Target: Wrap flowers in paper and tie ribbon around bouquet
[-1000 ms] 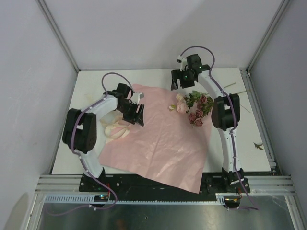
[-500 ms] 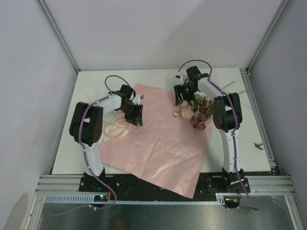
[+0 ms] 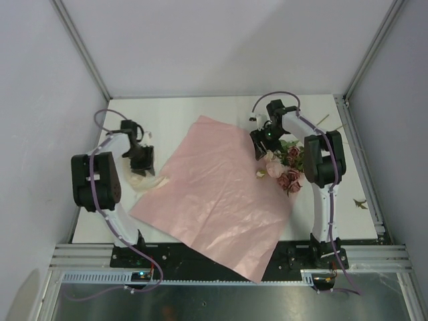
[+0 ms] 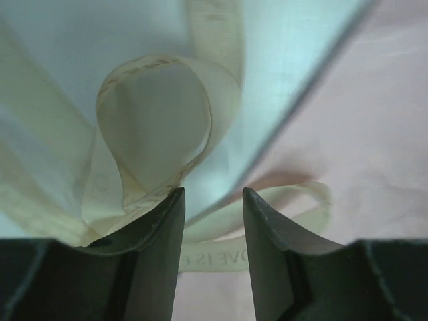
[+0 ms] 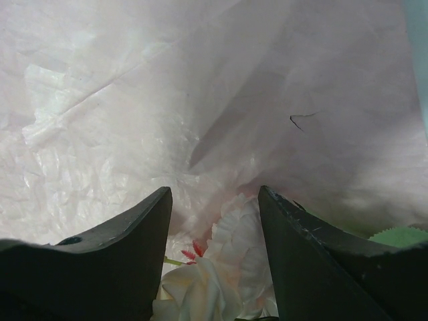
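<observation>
Near the table's [image 3: 194, 110] left edge, the left gripper [image 4: 212, 195] is half open over the floppy ribbon [image 4: 215, 30], pinching nothing; one loop looks easiest to take. The thin, crease-prone paper [image 3: 214, 194] lies mid-table. At its right edge, the right gripper [image 5: 214, 194] straddles the delicate flowers [image 3: 287, 170]. I cannot tell whether it grips them; the stems seem the safer hold.
</observation>
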`<state>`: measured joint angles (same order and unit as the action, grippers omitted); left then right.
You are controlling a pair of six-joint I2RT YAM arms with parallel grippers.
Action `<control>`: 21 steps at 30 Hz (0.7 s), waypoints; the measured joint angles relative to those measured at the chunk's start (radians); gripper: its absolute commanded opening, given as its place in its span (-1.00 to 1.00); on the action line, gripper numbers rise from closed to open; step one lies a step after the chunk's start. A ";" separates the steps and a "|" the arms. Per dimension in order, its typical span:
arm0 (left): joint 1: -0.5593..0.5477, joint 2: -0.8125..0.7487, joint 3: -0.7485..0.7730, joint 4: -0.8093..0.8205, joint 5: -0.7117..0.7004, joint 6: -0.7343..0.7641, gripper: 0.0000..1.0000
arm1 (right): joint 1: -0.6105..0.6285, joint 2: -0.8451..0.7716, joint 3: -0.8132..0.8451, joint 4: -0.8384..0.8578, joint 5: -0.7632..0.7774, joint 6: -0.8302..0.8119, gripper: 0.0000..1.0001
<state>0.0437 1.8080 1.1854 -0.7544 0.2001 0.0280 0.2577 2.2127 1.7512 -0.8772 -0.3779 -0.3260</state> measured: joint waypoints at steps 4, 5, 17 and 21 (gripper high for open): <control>0.119 -0.009 0.029 -0.030 -0.077 0.060 0.37 | -0.003 0.019 0.034 -0.029 0.006 -0.008 0.20; 0.135 -0.010 0.042 -0.039 -0.085 0.079 0.47 | -0.003 0.026 0.045 -0.038 0.006 -0.008 0.20; -0.059 -0.208 0.133 -0.048 0.140 0.155 0.74 | 0.003 0.061 0.105 -0.079 0.015 -0.003 0.20; -0.225 -0.169 0.121 -0.034 0.243 0.126 0.61 | 0.007 0.087 0.152 -0.087 0.015 0.011 0.20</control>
<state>-0.1818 1.6390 1.3067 -0.7887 0.4431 0.1543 0.2649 2.3001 1.9030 -0.9638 -0.3630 -0.3153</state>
